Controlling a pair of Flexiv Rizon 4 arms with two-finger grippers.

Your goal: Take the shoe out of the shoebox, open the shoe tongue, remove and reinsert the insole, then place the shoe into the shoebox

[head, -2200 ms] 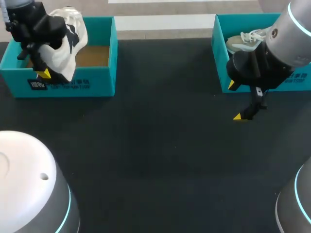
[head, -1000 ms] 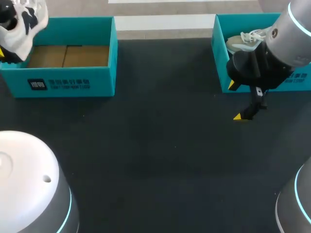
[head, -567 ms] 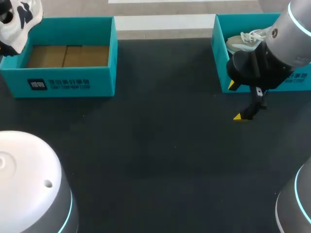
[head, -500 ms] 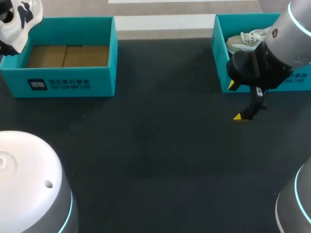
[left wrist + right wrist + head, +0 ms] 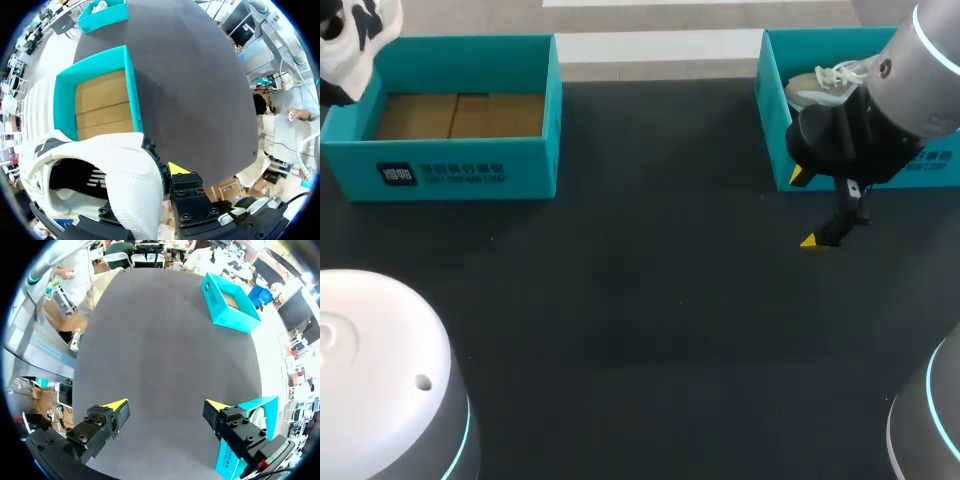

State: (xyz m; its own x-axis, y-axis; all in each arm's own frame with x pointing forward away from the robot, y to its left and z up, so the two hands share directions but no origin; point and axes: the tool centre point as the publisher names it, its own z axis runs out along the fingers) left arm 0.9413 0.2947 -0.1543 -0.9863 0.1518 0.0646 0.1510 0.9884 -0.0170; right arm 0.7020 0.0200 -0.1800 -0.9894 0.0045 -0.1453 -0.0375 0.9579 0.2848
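shoebox (image 5: 470, 175) back left; second shoebox (image 5: 772, 110) back right, second shoe (image 5: 815, 88) inside; shoe (image 5: 355, 45) over shoebox's left corner.

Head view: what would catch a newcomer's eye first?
A white shoe with black marks hangs in the left hand at the far-left corner, beside an empty teal shoebox. On the right, the open right hand hangs before a second teal box holding a pale laced shoe.

On table (image 5: 650, 300): left shoebox (image 5: 470, 170), right shoebox (image 5: 770, 100)
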